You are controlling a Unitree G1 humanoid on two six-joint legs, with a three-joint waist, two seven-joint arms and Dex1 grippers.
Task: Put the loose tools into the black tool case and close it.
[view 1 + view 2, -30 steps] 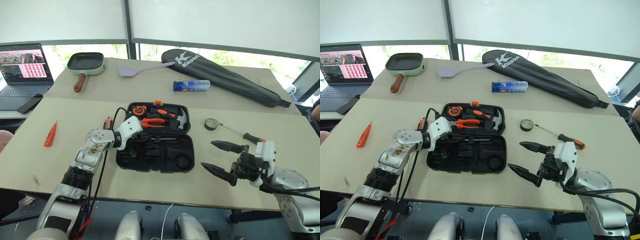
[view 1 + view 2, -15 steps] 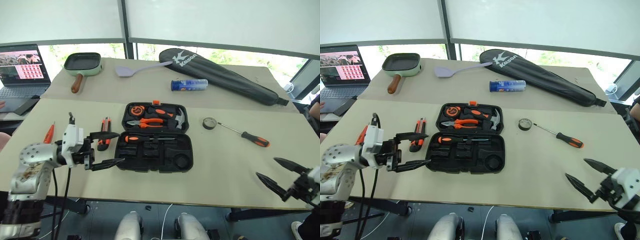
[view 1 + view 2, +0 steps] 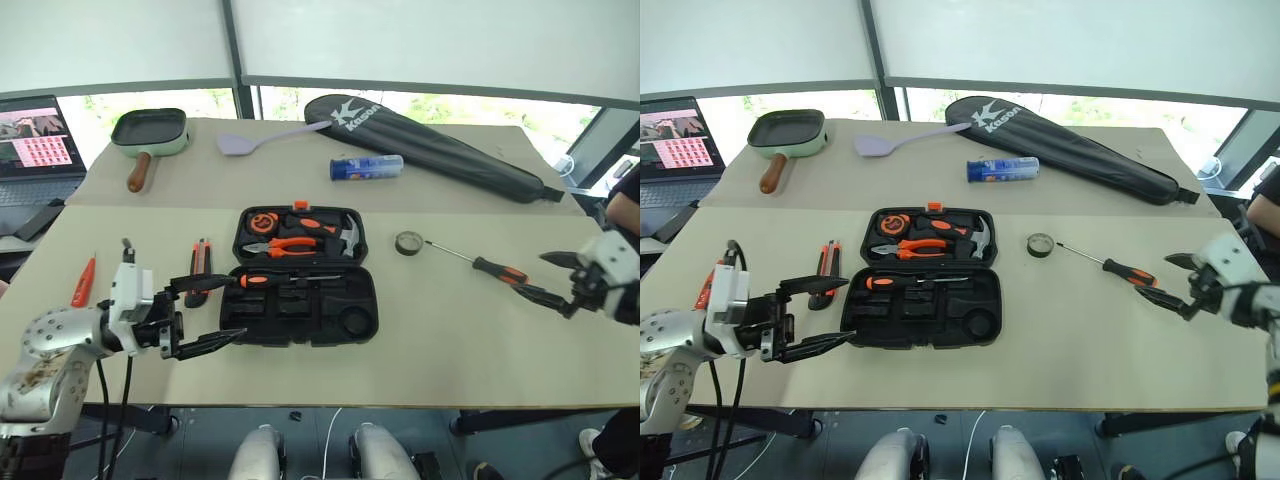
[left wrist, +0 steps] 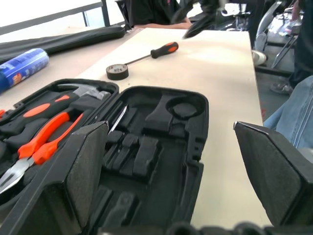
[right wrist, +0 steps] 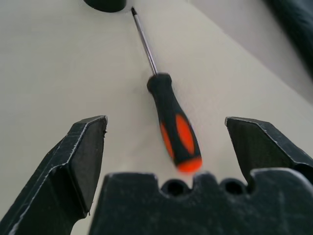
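The black hinged plastic tool case (image 3: 304, 272) lies open mid-table, long axis running left-right, lid away from the robot. To its right a black-and-orange-handled screwdriver (image 3: 487, 268) lies diagonally, tip just short of the small dark tape roll (image 3: 407, 242), handle toward the right gripper (image 3: 558, 281), fingers spread. The left gripper (image 3: 206, 312), fingers spread, hovers left of the case.

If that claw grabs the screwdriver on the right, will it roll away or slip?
The screwdriver lies flat with a rounded black-and-orange handle, so a nudge would likely roll it. It looks stiff. The open right gripper straddles the handle; its thin steel shaft probably slips more easily.
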